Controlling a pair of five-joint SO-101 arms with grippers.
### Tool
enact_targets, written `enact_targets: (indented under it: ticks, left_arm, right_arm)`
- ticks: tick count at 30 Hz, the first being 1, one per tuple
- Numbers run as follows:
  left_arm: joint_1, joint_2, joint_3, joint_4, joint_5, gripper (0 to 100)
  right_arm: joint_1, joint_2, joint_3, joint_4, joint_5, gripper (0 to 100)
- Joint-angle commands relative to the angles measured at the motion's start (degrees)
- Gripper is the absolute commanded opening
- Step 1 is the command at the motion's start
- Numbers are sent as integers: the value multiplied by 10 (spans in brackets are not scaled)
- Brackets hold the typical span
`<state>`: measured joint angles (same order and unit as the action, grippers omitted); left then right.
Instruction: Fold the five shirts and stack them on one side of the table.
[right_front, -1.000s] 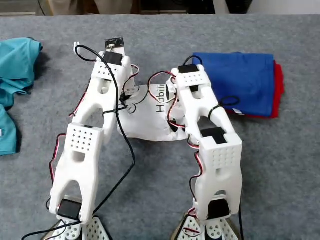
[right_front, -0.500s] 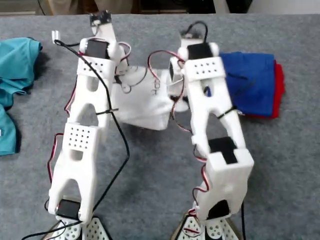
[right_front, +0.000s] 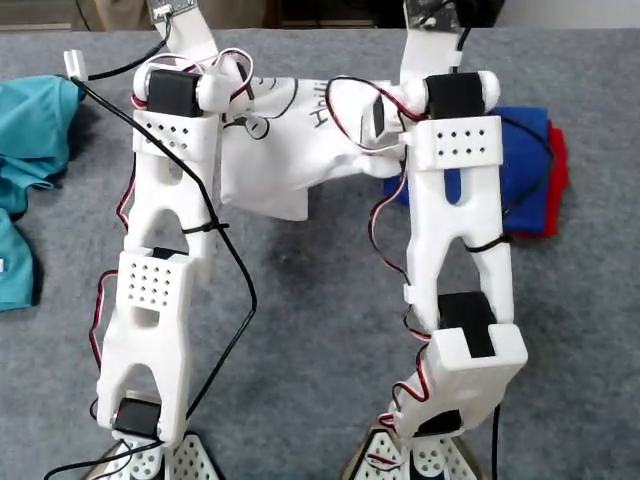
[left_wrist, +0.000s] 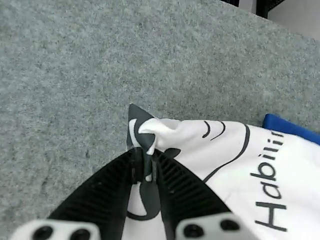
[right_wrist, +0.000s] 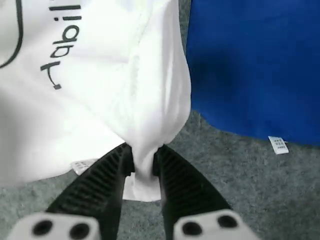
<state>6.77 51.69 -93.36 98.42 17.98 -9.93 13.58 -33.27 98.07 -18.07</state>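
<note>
A white shirt (right_front: 290, 150) with black print hangs stretched between both arms above the far middle of the table. My left gripper (left_wrist: 144, 162) is shut on one corner of the white shirt (left_wrist: 220, 165). My right gripper (right_wrist: 144, 157) is shut on a bunched fold of the white shirt (right_wrist: 100, 75). A folded blue shirt (right_front: 525, 165) lies on a folded red shirt (right_front: 556, 180) at the far right, partly under the right arm. The blue shirt (right_wrist: 250, 65) lies just to the right of the right gripper. A crumpled teal shirt (right_front: 30, 130) lies at the far left.
Grey carpet-like cloth covers the table (right_front: 320, 330). Both arm bases stand at the near edge. A black cable (right_front: 240, 300) trails along the left arm. A second teal piece (right_front: 12, 265) lies at the left edge.
Both arms have lifted and carried the white shirt away from the bases toward the far edge. The shirt now hangs stretched between them, its right end over the blue shirt.
</note>
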Motion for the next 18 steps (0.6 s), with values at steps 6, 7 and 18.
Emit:
enact_targets:
  ticks: [6, 7, 18]
  left_arm:
    - [-59, -38, 85, -7, 4, 18]
    - [-73, -36, 105, -11, 4, 18]
    - [-157, 63, 236, -115, -39, 18]
  right_arm:
    - [-69, 66, 60, -93, 2, 2]
    - [-75, 77, 61, -105, 1, 2]
    - [-148, 229, 52, -177, 1, 4]
